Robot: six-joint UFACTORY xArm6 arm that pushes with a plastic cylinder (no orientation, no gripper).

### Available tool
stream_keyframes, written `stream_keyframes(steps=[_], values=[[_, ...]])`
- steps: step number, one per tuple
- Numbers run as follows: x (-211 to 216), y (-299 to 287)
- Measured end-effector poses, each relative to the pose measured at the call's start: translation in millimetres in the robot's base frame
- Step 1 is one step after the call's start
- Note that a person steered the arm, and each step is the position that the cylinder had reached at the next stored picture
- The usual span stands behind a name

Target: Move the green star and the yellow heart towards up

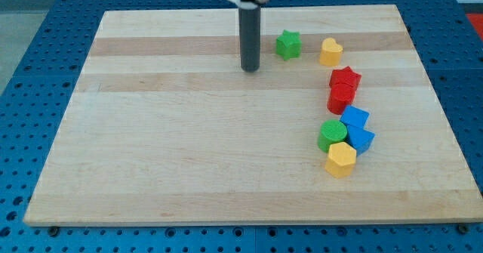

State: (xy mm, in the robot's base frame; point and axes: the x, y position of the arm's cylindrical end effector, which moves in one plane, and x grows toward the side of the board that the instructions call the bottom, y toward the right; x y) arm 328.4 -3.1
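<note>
Arm carries no gripper, so there is no open or closed state to record; only the dark rod. My tip [250, 69] rests on the table [189, 147] near the view's top, just left of the green star [287, 44], apart from it. Yellow heart [330, 51] sits near the star's right, not touching. Lower right: red star [346, 78] against a red block [340, 98]; below, two blue blocks [355, 119] [361, 139], a green cylinder [331, 134] and a yellow hexagon [341, 158], clustered and touching.
</note>
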Motion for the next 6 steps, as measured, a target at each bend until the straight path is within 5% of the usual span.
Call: stream_keyframes(steps=[1,6], values=[[-29.6,0.2],[-29.7,53.0]])
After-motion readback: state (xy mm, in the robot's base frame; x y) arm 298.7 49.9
